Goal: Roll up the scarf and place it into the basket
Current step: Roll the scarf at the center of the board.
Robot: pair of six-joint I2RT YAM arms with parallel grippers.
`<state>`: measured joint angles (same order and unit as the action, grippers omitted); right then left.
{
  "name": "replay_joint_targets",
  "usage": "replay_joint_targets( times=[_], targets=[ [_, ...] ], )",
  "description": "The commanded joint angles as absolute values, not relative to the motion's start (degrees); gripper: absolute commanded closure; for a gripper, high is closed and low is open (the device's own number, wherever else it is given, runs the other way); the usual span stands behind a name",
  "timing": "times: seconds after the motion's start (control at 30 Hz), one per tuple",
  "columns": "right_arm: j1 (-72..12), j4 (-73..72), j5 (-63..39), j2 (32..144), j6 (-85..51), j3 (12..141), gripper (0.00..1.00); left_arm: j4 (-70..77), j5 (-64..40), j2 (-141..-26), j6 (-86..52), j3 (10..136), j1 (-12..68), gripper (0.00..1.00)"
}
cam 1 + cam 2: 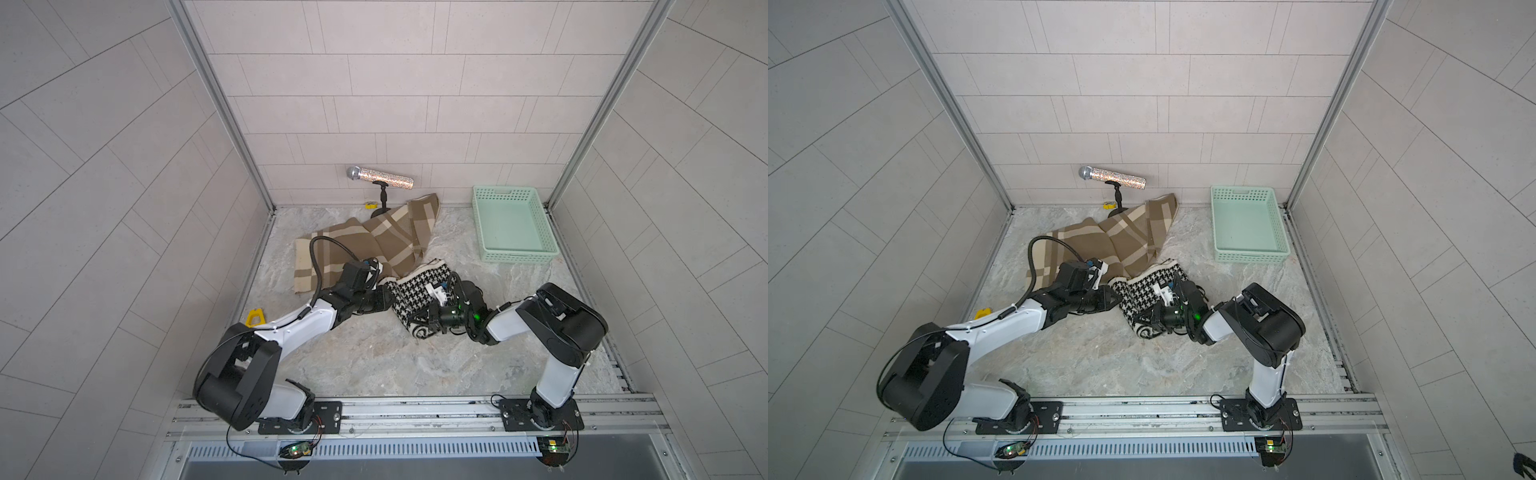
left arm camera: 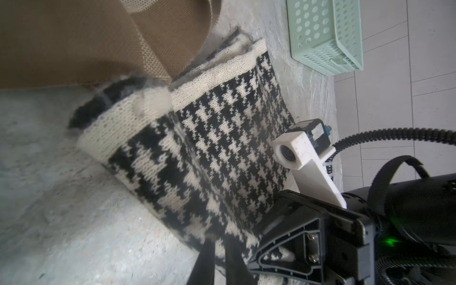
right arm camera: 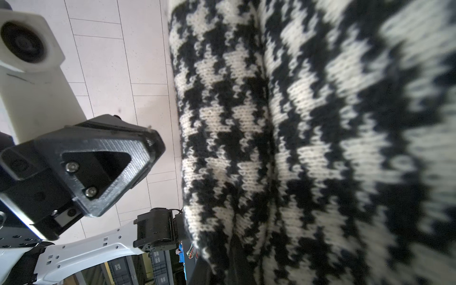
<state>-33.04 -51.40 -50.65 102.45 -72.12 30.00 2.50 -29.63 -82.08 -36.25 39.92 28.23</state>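
Both claws are on the scarf (image 1: 419,291), which lies rolled up between my two arms, in the near half of the scene. My left claw (image 1: 386,296) is at the roll's left flank. In the left wrist view its fingers (image 2: 206,261) stand close together with a thin fold of knit between them, so I take it as pinched shut on the scarf. My right claw (image 1: 428,320) is at the roll's near end, where the spiral shows, and its jaws are closed on the knit there.

The roll's long axis runs roughly near to far, leaning a little left at the far end. The basket (image 1: 519,257) stands empty at the far right, close to the right wall and well apart from the roll. So the target lies far and right of both claws, and my right arm is the nearer one.

The basket's handle slots are in its near and far walls, so I judge its long side also runs near to far. The roll should then need little turning: mostly a lift and a carry to the far right, held level between the claws so that it does not unwind. A brown cloth (image 1: 365,245) touches the roll's far end and could drag along.
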Motion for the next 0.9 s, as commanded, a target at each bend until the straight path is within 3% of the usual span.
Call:
replay_joint_targets(
  times=[0.0,0.13,0.27,0.43,0.6,0.73,0.87],
  targets=[
    [-31.9,-51.3,-49.5,102.9,-73.3,29.5,1.00,10.6,-30.6,-86.0,-36.7,41.4,28.7,0.89],
    [-31.5,-50.0,-48.8,102.8,-72.8,29.1,1.00,16.7,-31.9,-92.7,-37.4,42.7,28.9,0.92],
    [-31.4,-45.2,-47.4,101.6,-70.7,29.7,0.93,22.1,-32.5,-100.6,-39.4,44.1,28.9,0.97],
    [-31.6,-21.6,-41.8,92.6,-58.9,32.6,0.76,21.5,-33.4,-108.1,-42.9,47.4,28.9,1.00],
    [-33.5,15.6,-21.1,77.5,-39.6,41.7,0.56,21.1,-32.7,-109.8,-42.6,46.3,28.9,1.00],
    [-37.6,27.4,-6.8,70.4,-31.5,45.4,0.48,24.4,-33.3,-111.0,-43.2,44.9,28.9,1.00],
    [-51.8,34.6,13.1,69.6,-23.8,50.7,0.39,26.8,-34.6,-112.6,-44.6,44.6,29.0,1.00]
  ],
)
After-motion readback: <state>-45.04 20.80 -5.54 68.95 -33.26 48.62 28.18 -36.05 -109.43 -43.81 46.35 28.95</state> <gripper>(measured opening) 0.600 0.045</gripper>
